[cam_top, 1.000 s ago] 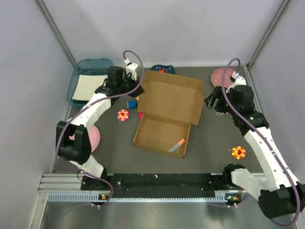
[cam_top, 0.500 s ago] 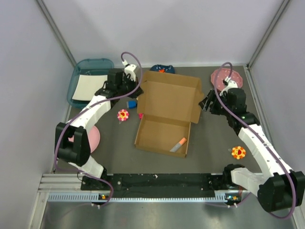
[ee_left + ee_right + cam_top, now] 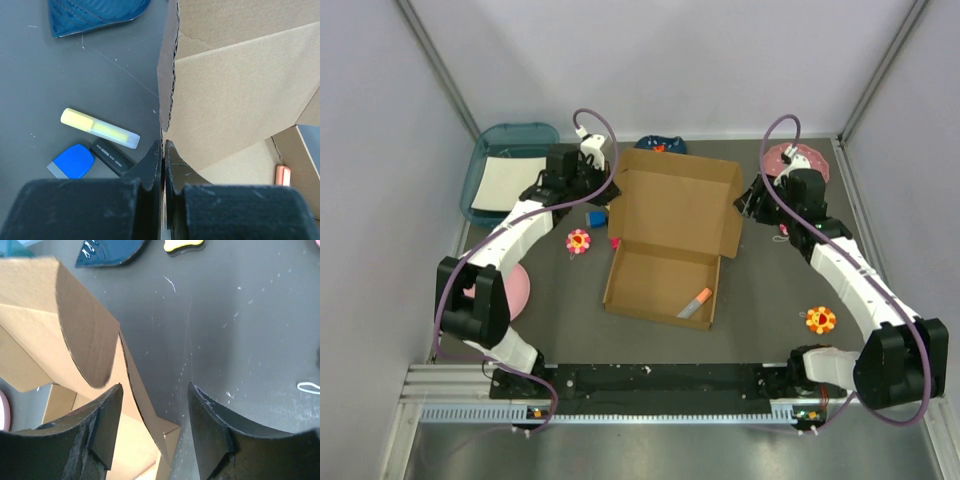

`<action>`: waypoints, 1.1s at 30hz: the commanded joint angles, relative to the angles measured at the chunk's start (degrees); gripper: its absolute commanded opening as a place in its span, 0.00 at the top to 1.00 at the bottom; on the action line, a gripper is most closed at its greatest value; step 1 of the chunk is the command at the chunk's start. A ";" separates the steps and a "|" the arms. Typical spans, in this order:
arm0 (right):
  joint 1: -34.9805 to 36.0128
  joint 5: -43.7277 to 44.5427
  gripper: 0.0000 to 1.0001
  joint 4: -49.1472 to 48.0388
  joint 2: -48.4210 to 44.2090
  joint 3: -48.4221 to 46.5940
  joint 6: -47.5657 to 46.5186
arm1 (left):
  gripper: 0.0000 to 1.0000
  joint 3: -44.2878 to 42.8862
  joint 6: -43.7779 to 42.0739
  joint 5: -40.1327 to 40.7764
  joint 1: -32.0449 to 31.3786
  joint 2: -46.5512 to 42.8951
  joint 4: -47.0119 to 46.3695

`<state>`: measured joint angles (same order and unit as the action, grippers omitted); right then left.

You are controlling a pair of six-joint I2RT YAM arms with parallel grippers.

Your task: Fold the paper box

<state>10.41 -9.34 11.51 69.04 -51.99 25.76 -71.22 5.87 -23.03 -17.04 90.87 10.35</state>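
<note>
Paper box (image 3: 670, 225) sat open mid-table, lid panel on the far side. Left gripper (image 3: 162, 150) was pressed together, pinching the box's left flap edge. Right gripper (image 3: 155, 392) had its jaws spread either side of the right flap.

Right gripper (image 3: 154, 396) swung in toward paper box (image 3: 672, 212) — jaws now astride its right flap, narrower.
</note>
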 commanded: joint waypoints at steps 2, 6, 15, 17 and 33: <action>-0.13 -0.94 0.47 -3.60 2.15 -5.05 -0.01 | 1.00 0.47 0.28 0.35 -0.36 -2.01 -0.42; 0.04 -1.64 0.50 -3.51 3.74 -5.49 -0.44 | 1.00 0.56 0.28 0.35 -0.45 -2.28 -0.42; 1.45 -1.03 0.63 -3.95 5.76 -5.40 -0.27 | 1.00 0.73 0.81 0.35 -0.54 -3.59 -0.24; 1.80 -0.50 0.73 -4.21 5.41 -5.23 -0.36 | 1.00 0.82 0.99 0.35 -0.63 -4.03 -0.33; 4.44 4.33 1.00 -6.85 -0.91 0.74 2.98 | 1.00 15.66 11.09 6.49 -3.61 -13.52 -16.05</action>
<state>13.85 -8.05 7.81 72.36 -53.12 25.63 -60.20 11.68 -19.79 -19.22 82.04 3.09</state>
